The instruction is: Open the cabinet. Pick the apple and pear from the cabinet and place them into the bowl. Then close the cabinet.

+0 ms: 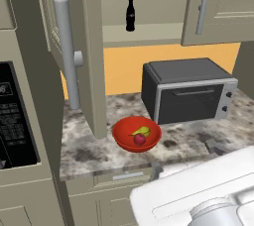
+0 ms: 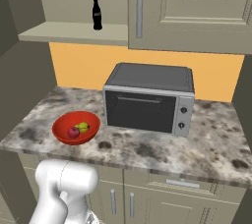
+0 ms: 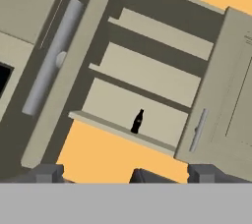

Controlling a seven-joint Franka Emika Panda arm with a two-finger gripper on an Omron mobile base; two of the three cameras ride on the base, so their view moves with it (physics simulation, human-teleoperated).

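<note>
The cabinet [image 1: 92, 46] has its left door swung wide open, its long bar handle [image 1: 67, 51] facing me; the right door [image 1: 223, 7] is shut. On the counter below stands the red bowl [image 1: 124, 138], with the dark-red apple [image 1: 140, 139] and the yellow-green pear [image 1: 141, 132] lying inside it. The right base view also shows the bowl [image 2: 61, 129], apple [image 2: 74, 132] and pear [image 2: 83, 127]. My gripper [image 3: 125, 174] is open and holds nothing. It looks from a distance at the cabinet's shelves [image 3: 147, 70].
A dark cola bottle [image 1: 130, 15] stands on the lowest cabinet shelf. A grey toaster oven [image 1: 186, 91] sits on the marble counter [image 1: 84, 153] right of the bowl. A tall unit with a black panel [image 1: 15, 116] walls off the left. Drawers run under the counter.
</note>
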